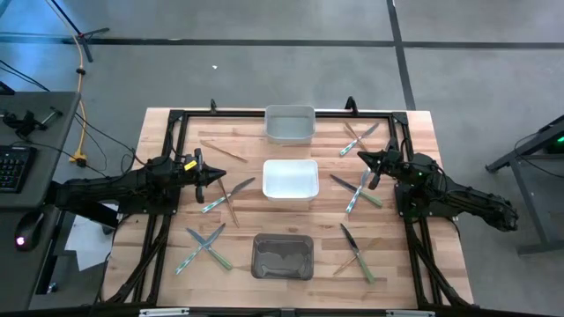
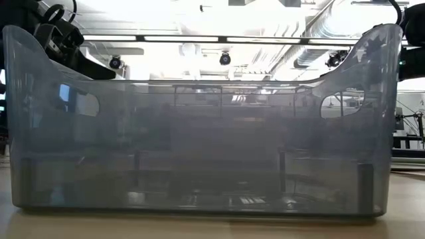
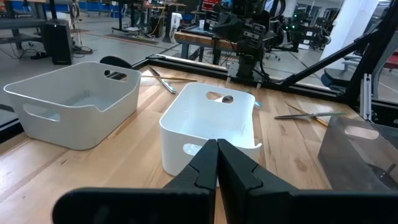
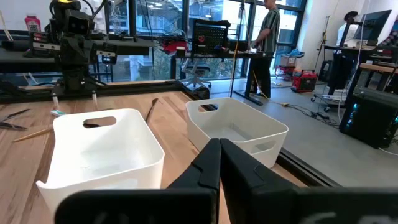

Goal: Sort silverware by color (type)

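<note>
Both our left gripper [image 1: 199, 173] and right gripper [image 1: 374, 167] sit pressed together, holding nothing, flanking the white bin [image 1: 290, 179] at centre frame. The silverware [image 1: 226, 195] lies scattered across the table [image 1: 159, 141], unsorted. We should probably open over one piece, gripping its handle. Only the low view fills with the dark bin [image 2: 199, 166].

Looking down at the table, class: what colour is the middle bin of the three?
White; the middle bin shows best in the high view.
</note>
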Action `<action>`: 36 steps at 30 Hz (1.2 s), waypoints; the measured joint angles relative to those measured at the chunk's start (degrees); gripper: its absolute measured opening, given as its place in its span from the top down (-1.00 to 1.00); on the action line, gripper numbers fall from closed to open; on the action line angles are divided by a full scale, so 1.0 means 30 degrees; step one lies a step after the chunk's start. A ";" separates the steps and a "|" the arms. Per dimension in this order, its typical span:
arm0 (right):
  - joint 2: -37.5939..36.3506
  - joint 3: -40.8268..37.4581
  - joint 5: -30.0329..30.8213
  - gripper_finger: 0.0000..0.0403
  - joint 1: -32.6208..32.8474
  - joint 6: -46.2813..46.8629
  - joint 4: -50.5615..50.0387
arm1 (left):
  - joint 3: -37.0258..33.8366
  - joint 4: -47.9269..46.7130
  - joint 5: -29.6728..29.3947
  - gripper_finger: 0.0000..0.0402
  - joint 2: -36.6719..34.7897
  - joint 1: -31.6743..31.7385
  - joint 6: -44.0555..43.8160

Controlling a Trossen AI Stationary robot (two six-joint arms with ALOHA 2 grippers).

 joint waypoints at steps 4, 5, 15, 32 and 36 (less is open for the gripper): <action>0.0000 0.0001 0.0004 1.00 0.0000 0.0000 0.0003 | 0.0001 -0.0005 0.0000 1.00 0.0001 0.0000 0.0000; 0.0000 0.0004 0.0005 1.00 0.0000 0.0000 0.0000 | 0.0001 -0.0005 0.0000 1.00 0.0005 -0.0007 0.0000; 0.0000 0.0005 0.0005 1.00 0.0000 -0.0003 0.0005 | -0.0001 0.0001 -0.0005 1.00 0.0000 -0.0002 0.0000; 0.0000 0.0002 0.0063 1.00 0.0000 0.0038 0.0007 | -0.0001 0.0000 -0.0003 1.00 0.0004 -0.0004 0.0000; 0.0000 0.0005 -0.0301 1.00 0.0015 0.3861 -0.0033 | -0.0001 -0.0002 0.0000 1.00 0.0002 -0.0007 0.0000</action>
